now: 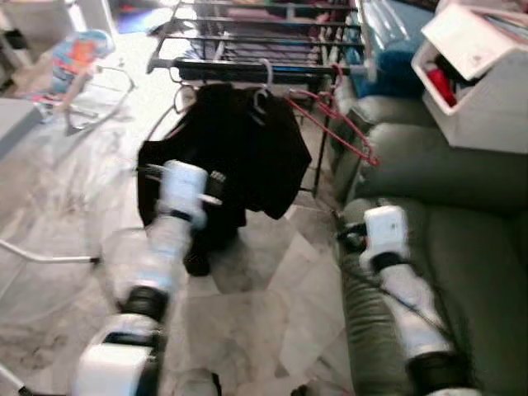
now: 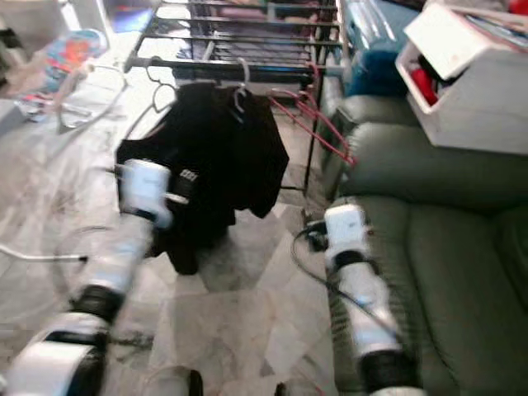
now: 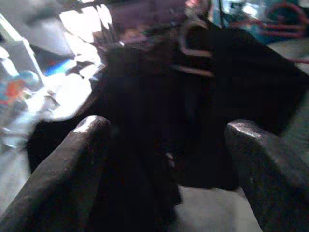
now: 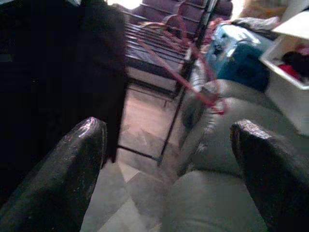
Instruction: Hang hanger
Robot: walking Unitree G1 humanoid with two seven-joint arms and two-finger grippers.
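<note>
On the drying rack (image 1: 256, 37) ahead, in the head views, a black garment (image 1: 239, 157) hangs on a white hanger (image 1: 266, 73) hooked over the front bar, red hangers (image 1: 346, 124) beside it. The left gripper (image 1: 216, 188) reaches just short of the cloth; the right arm rests over the sofa (image 1: 462, 239). In the left wrist view the fingers (image 3: 67, 169) stand wide apart, empty. In the right wrist view the right gripper (image 4: 169, 159) gapes likewise. The hanging looks done; next, back the arm clear.

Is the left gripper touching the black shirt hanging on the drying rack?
Cannot tell. In the left wrist view the left gripper is open with the black shirt between and beyond its fingers, but blur hides any contact or gap.
</note>
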